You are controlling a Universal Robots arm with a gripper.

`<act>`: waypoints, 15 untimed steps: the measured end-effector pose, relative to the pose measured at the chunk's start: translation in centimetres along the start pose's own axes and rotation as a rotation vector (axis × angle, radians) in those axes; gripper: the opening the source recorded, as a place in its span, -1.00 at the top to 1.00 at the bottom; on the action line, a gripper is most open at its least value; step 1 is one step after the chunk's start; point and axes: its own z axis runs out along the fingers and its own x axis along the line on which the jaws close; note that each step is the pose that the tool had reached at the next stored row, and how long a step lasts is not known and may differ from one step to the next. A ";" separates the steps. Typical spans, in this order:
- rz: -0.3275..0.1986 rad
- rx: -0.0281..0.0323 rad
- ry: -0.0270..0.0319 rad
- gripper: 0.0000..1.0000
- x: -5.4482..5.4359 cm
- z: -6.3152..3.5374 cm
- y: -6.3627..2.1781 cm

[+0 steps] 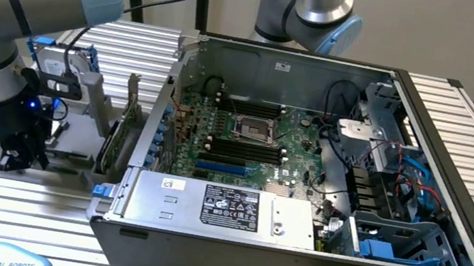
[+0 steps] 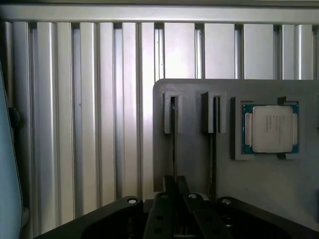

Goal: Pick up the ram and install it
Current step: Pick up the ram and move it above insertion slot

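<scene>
Your ribbed aluminium counter [image 1: 467, 129] carries the open grey metal computer case [image 1: 293, 264]. The case lies on its side with the green motherboard [image 1: 260, 136] facing up and a silver labelled power-supply box [image 1: 218, 206] along its near wall. On the exterior view's left, outside the case, your grey-and-blue robot arm [image 1: 2, 33] reaches down to a flat grey holder plate [image 2: 259, 194] resting on the counter. In the wrist view you can see a square recess in that plate holding a silver-capped processor [image 2: 270, 128] on a blue-green board. Beside it are two narrow slots [image 2: 218, 112], each with a thin stick standing on edge, so each shows as a dark line. The ram stick [image 2: 173, 144] at your gripper sits in the slot farther from the processor, in the holder and well apart from the motherboard. The other stick [image 2: 213, 149] stands in the slot just beside the processor. The black gripper [image 2: 175, 184] is narrow, its fingertips pinched on the ram stick's middle.
</scene>
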 end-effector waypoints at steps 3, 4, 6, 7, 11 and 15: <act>0.000 0.0000 -0.0001 0.73 0.0 -0.96 0.04; 0.000 -0.0001 0.0000 0.73 -0.1 -1.36 0.06; 0.000 0.0000 -0.0001 0.73 -0.1 -2.27 0.11; 0.000 -0.0001 0.0000 0.73 -0.1 -2.73 0.13; 0.000 0.0001 -0.0002 0.73 -0.2 -4.52 0.18; 0.000 0.0001 -0.0003 0.73 -0.3 -6.36 0.10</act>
